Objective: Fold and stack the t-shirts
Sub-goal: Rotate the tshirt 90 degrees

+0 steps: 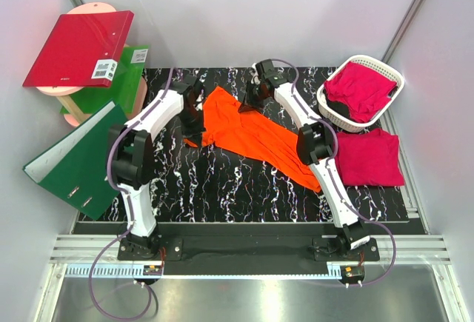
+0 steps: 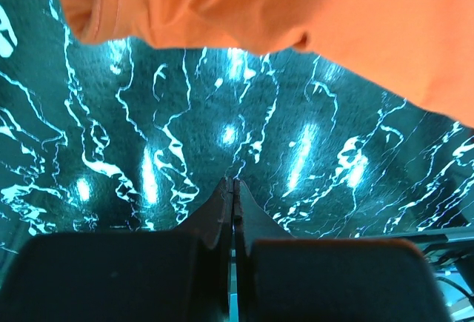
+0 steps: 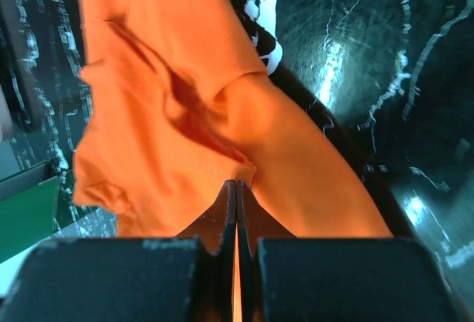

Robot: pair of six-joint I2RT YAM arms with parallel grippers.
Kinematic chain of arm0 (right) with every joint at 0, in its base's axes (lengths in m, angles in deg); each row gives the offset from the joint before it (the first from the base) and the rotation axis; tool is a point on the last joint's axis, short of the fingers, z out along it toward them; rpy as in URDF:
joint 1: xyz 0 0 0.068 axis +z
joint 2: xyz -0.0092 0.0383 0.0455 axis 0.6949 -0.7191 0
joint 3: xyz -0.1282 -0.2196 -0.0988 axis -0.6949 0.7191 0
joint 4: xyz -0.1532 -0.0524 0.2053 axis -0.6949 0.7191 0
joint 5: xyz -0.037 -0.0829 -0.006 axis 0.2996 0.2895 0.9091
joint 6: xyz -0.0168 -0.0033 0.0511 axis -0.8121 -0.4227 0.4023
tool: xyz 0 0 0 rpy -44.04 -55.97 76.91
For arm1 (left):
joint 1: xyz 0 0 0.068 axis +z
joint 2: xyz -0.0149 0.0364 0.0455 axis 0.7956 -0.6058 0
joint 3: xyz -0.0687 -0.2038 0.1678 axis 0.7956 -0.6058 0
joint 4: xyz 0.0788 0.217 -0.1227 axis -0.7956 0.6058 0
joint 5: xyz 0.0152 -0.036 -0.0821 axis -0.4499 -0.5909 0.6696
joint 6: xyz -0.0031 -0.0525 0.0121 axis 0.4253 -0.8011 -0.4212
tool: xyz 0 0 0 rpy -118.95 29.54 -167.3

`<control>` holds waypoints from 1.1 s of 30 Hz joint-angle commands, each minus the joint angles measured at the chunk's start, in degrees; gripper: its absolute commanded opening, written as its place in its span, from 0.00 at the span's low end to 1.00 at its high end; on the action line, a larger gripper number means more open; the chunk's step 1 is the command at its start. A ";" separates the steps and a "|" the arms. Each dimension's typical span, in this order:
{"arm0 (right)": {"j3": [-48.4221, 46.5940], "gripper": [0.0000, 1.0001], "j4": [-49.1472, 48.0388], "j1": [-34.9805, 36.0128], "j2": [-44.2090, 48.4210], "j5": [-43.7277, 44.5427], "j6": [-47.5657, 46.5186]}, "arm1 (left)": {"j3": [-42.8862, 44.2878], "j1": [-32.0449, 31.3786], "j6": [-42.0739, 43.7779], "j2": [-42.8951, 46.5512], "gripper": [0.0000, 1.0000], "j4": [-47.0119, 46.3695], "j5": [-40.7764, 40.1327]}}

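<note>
Top external, black marbled table (image 1: 222,181), pale walls (image 1: 296,11), left gripper (image 2: 233,183) closed, right gripper (image 3: 235,183) pinching orange t-shirt (image 3: 163,100)

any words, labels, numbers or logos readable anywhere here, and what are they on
Nothing here can be quoted as it reads.
The white barcode sticker on the red binder: bars visible, print too small to read.
Both wrist views: no writing at all.

A spread t-shirt (image 1: 248,133) lay slantwise across the middle of the table (image 1: 207,181). At the far right a basket (image 1: 335,117) held a crumpled t-shirt (image 1: 363,89), with a folded t-shirt (image 1: 370,158) on the table just before it. Off the left edge, stacked ring binders (image 1: 78,48) sat behind a third ring binder (image 1: 78,159).
</note>
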 commanded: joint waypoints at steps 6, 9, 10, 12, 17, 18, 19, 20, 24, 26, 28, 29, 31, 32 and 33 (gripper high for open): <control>-1.87 0.00 -3.33 1.47 -3.30 4.22 2.61 | -1.86 0.12 0.91 5.13 0.00 0.38 0.91; -0.21 0.00 -2.72 1.47 -1.72 12.55 2.70 | -2.56 0.03 0.47 7.14 0.00 0.38 0.82; 0.24 0.00 -2.63 1.47 -1.10 15.03 2.61 | -3.26 0.03 0.39 7.59 0.00 0.38 0.82; -0.28 0.00 -2.80 1.47 -0.40 21.87 2.18 | -4.14 -0.15 0.21 9.16 0.00 0.38 0.91; -4.24 0.00 -4.12 1.30 -0.75 33.15 -1.07 | -7.31 -0.76 0.21 11.98 0.00 0.38 1.00; -5.63 0.00 -4.38 1.12 -1.18 35.34 -1.25 | -7.75 -1.02 0.12 12.68 0.00 0.38 1.08; -5.99 0.00 -4.73 0.25 -1.62 37.71 -1.17 | -8.53 -1.38 0.38 13.04 0.00 0.46 1.17; -5.56 0.00 -5.52 -0.02 -1.63 38.95 -1.17 | -8.89 -1.81 0.30 13.39 0.00 0.55 1.17; -3.01 0.00 -7.20 -1.86 -1.36 43.09 -0.82 | -9.24 -2.70 0.21 13.83 0.00 0.82 1.35; -3.10 0.00 -7.20 -3.18 -1.45 44.67 -0.90 | -9.16 -3.31 -0.14 14.09 0.00 0.73 1.26; -3.19 0.00 -7.28 -3.97 0.47 44.15 -0.99 | -8.54 -4.10 -0.67 13.83 0.00 0.29 1.78; -3.01 0.00 -7.55 -4.85 1.88 43.02 -0.90 | -7.67 -5.15 -0.67 13.66 0.00 -0.84 2.13; -1.01 0.00 -9.99 -5.56 7.74 39.95 -2.21 | -6.53 -7.08 -1.46 13.13 0.00 -2.69 4.40; 0.49 0.00 -11.40 -5.73 10.21 40.10 -3.35 | -5.39 -7.79 -1.72 12.78 0.00 -5.57 5.64; 2.42 0.00 -12.63 -5.91 12.85 40.19 -5.02 | -4.59 -8.58 -2.51 12.25 0.01 -6.99 6.61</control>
